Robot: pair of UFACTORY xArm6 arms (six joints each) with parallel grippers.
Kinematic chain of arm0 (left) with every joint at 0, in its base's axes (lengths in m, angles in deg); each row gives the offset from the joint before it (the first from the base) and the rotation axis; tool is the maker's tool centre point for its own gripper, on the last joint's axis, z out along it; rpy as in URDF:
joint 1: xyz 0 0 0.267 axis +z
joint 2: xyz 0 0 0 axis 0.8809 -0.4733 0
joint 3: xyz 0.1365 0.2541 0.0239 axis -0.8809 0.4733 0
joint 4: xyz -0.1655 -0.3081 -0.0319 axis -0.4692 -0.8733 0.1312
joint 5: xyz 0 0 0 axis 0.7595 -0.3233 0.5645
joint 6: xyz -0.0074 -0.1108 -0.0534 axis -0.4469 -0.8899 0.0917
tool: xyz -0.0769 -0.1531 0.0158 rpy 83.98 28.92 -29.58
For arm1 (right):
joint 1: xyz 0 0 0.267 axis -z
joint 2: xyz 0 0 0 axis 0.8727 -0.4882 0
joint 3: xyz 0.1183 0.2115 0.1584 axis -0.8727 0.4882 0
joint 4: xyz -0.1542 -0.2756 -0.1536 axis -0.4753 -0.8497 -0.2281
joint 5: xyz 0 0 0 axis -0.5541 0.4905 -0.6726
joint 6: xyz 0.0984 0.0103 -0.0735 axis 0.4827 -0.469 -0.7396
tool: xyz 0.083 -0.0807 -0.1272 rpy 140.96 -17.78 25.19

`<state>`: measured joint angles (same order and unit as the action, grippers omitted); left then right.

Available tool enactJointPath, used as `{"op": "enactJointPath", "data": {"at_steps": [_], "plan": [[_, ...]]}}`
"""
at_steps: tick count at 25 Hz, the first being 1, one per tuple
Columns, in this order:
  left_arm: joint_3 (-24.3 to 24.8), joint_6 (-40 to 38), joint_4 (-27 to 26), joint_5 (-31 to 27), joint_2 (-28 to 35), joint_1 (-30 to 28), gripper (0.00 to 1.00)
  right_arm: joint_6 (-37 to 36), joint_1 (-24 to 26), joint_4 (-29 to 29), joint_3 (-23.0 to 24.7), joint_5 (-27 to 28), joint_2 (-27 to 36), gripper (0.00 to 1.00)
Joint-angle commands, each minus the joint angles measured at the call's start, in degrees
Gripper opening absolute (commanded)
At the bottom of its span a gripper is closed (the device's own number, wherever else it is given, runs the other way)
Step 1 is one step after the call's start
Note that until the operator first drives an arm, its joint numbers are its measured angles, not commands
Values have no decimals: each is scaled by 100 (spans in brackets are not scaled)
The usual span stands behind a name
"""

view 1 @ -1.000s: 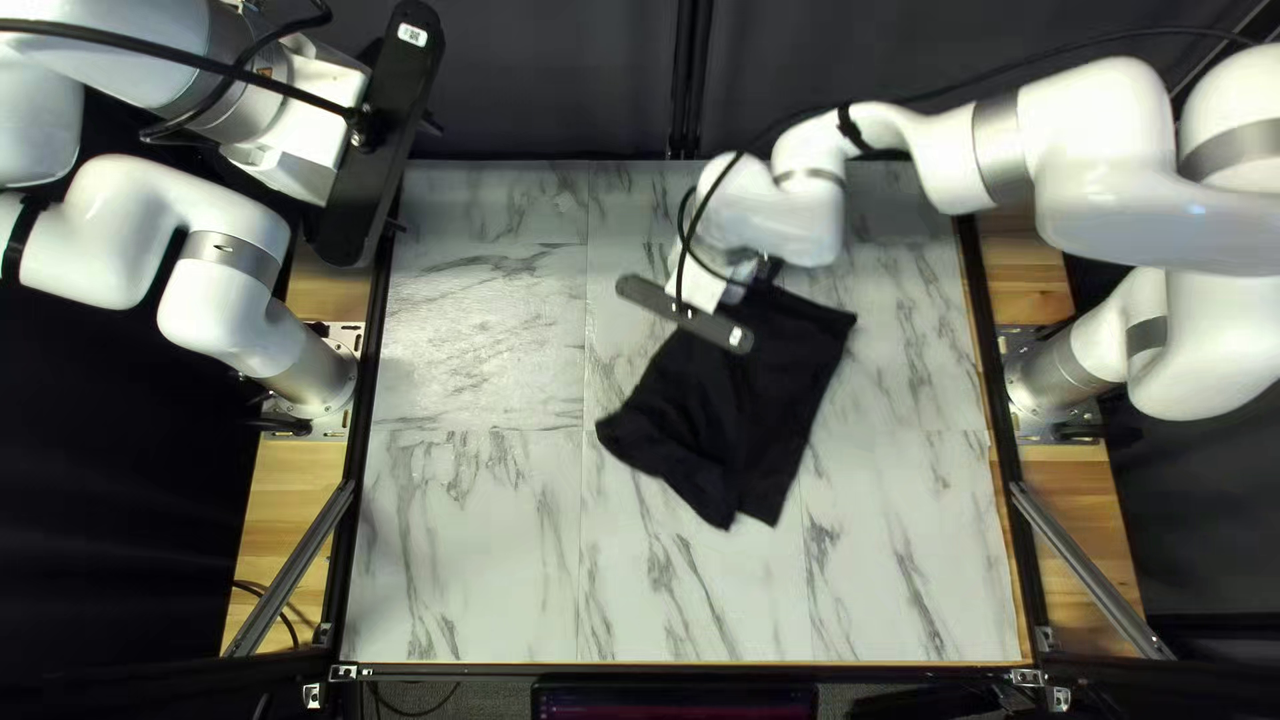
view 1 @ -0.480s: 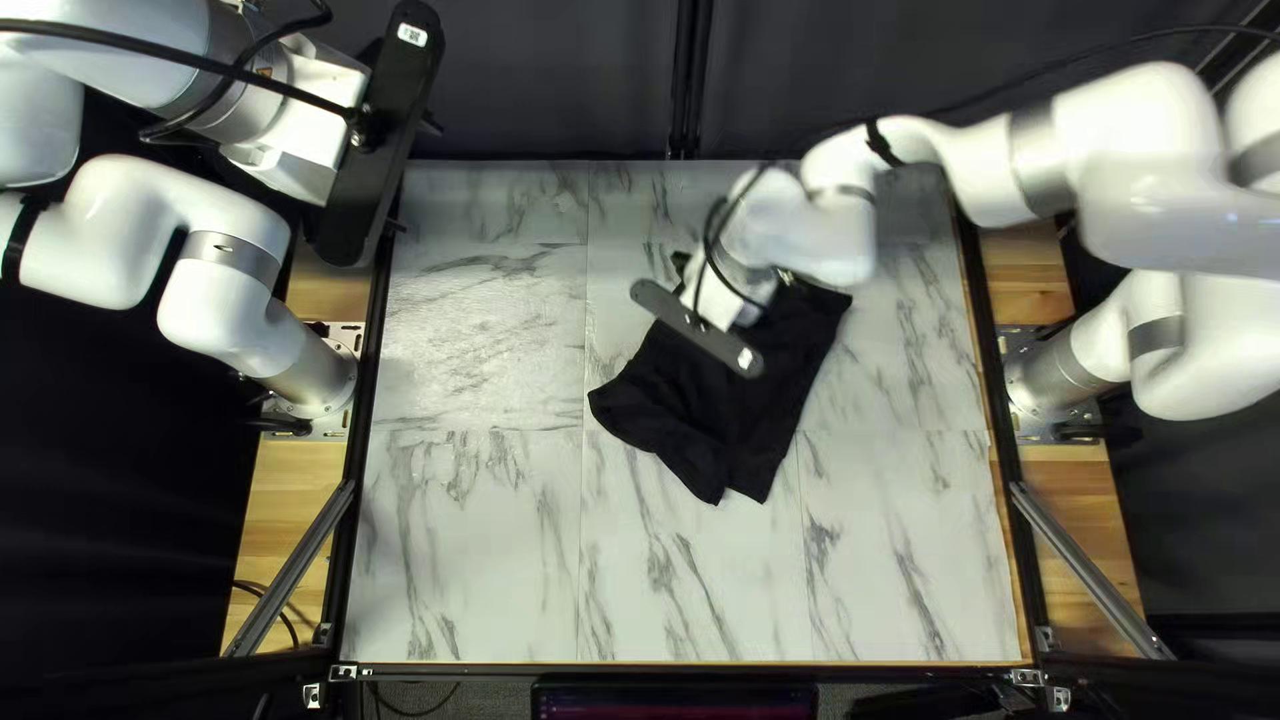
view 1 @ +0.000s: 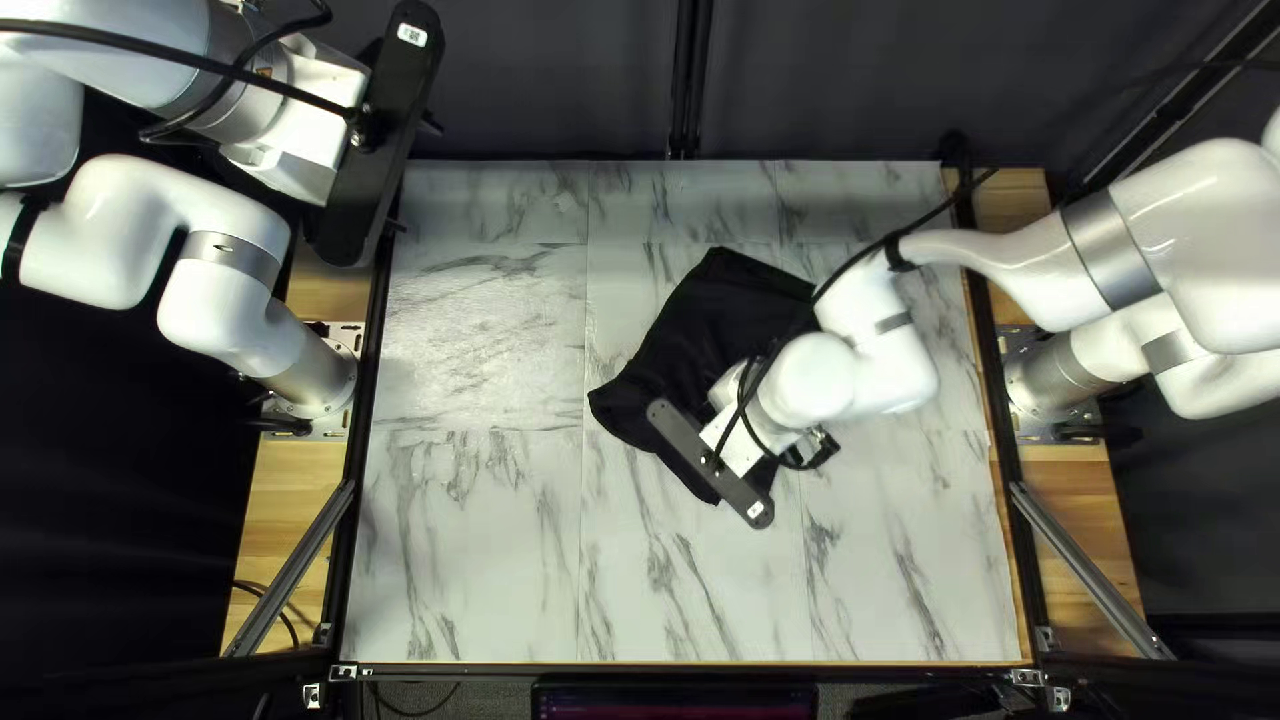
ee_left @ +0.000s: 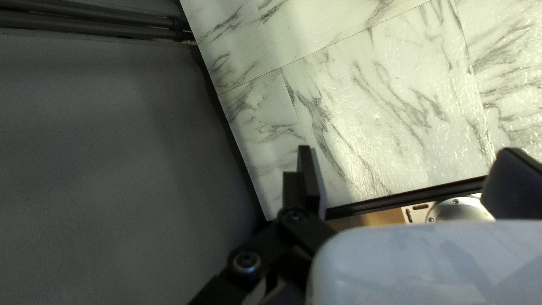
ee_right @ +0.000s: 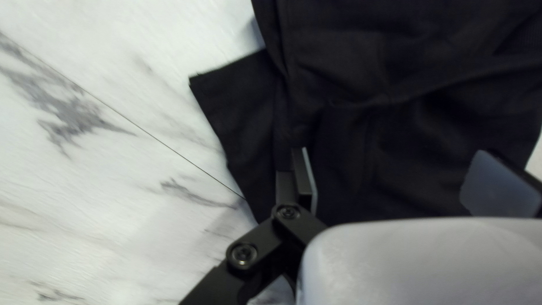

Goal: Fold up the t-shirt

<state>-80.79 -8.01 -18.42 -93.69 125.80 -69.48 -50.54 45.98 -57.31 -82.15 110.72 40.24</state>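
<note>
1. Top left view: compared with half a second ago, the right arm [view 1: 1014, 267] has swung from the far part of the black t-shirt [view 1: 700, 334] to its near end, leaving the far edge uncovered; the left arm [view 1: 127, 220] looks unmoved.
2. The t-shirt lies aslant around the middle of the marble tabletop [view 1: 480, 534], with the right gripper [view 1: 727, 454] above its near end.
3. In the right wrist view, the right gripper [ee_right: 390, 153] is spread wide over the cloth; whether it touches I cannot tell. Beside one finger, a flap of shirt juts out from under another layer.
4. The left gripper [view 1: 387, 167] is at the table's far left corner; its wrist view shows the left gripper [ee_left: 407, 150] spread too, near the black rail [ee_left: 418, 196] and the dark curtain [ee_left: 113, 141].
5. Bare marble gives room left of the shirt and along the near side.
</note>
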Motion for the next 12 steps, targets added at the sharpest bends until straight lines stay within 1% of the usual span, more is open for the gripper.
{"op": "enactJointPath", "data": {"at_steps": [1,4,5,6,8,10,12], "plan": [[0,0,0,0,0,0,100,23,-5,-9,-2,-1,-2,100],[0,0,0,0,0,0,100,324,-168,-11,-244,152,-130,100],[0,0,0,0,0,0,100,673,-248,-151,-368,209,-226,100],[0,0,0,0,0,0,100,868,-269,-248,-406,205,-283,100],[0,0,0,0,0,0,100,1387,-285,-516,-425,146,-402,100],[0,0,0,0,0,0,100,1740,-266,-668,-353,2,-464,94],[0,0,0,0,0,0,100,2104,-280,-789,-329,-145,-593,95]]}}
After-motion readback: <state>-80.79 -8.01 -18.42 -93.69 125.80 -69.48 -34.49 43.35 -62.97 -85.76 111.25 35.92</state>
